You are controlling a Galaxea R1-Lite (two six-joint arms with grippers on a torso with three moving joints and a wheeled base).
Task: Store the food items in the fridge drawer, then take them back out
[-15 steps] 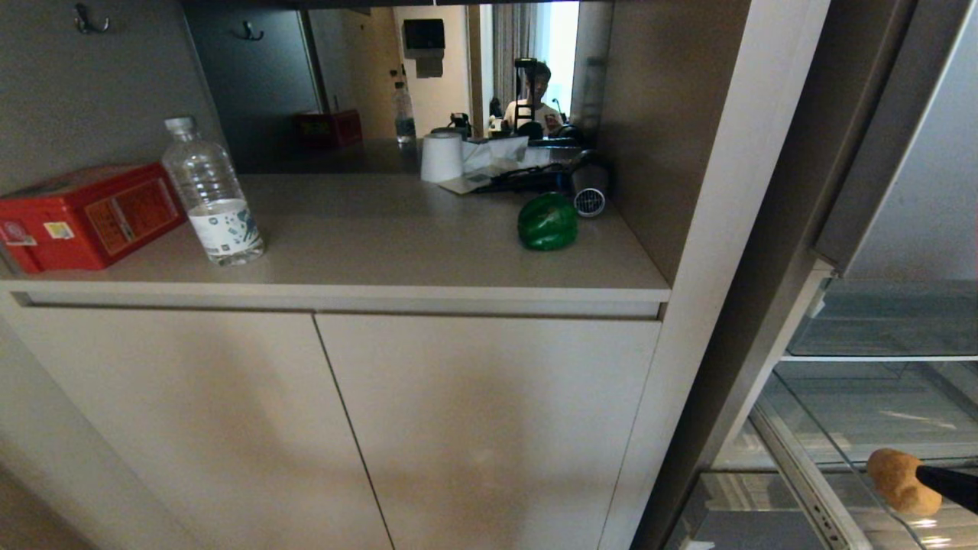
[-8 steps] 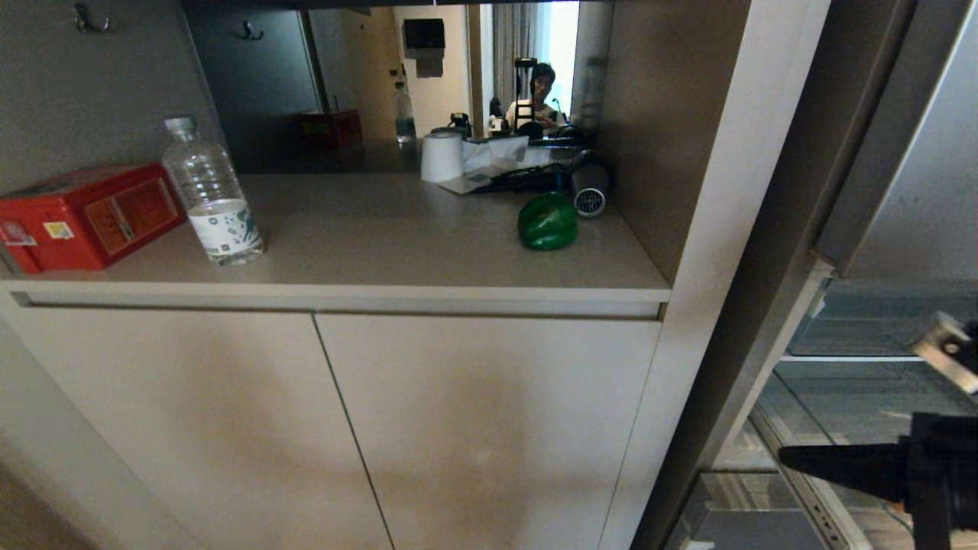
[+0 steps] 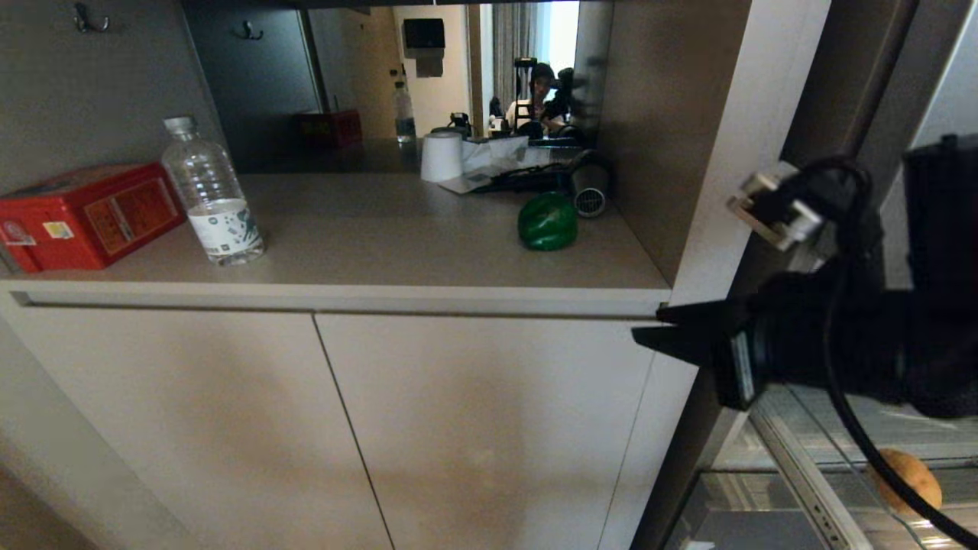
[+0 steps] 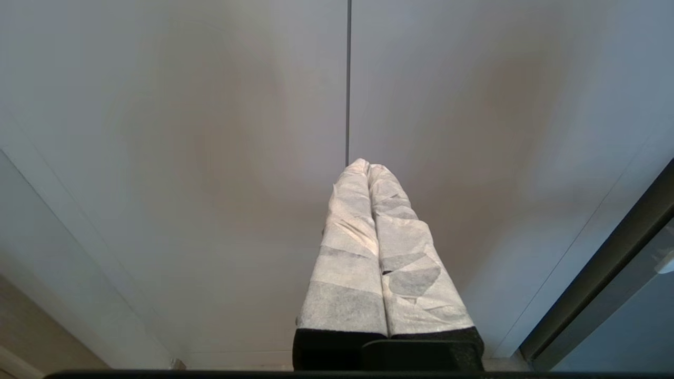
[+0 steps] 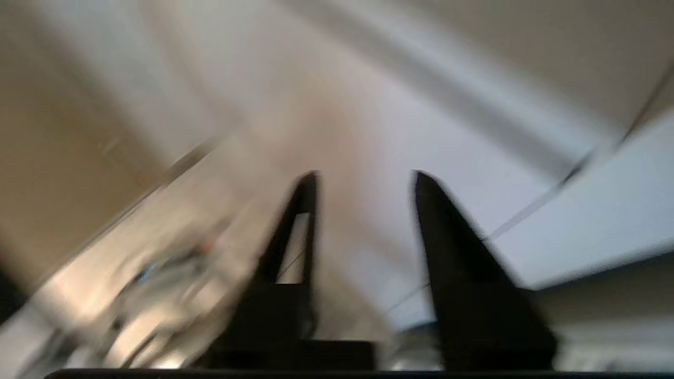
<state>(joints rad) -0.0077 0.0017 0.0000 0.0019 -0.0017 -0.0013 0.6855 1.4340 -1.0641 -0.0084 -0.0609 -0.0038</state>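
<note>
Your right tool (image 3: 649,325) is hanging spread and empty beside the bench (image 3: 428,252); the potato (image 3: 909,481) is lying in the fridge drawer (image 3: 795,473); the left tool (image 4: 367,166) is sitting pressed together.

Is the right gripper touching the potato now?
Apart. The head view shows the right gripper up by the counter edge, with the potato lying far below in the fridge drawer.

Head view: high, angled forward and down across counter (image 3: 428,252), cabinet doors (image 3: 489,428) beneath. Left wrist view: close, facing cabinet doors (image 4: 210,158), shared with head. Right wrist view: blurred, near cabinet.
</note>
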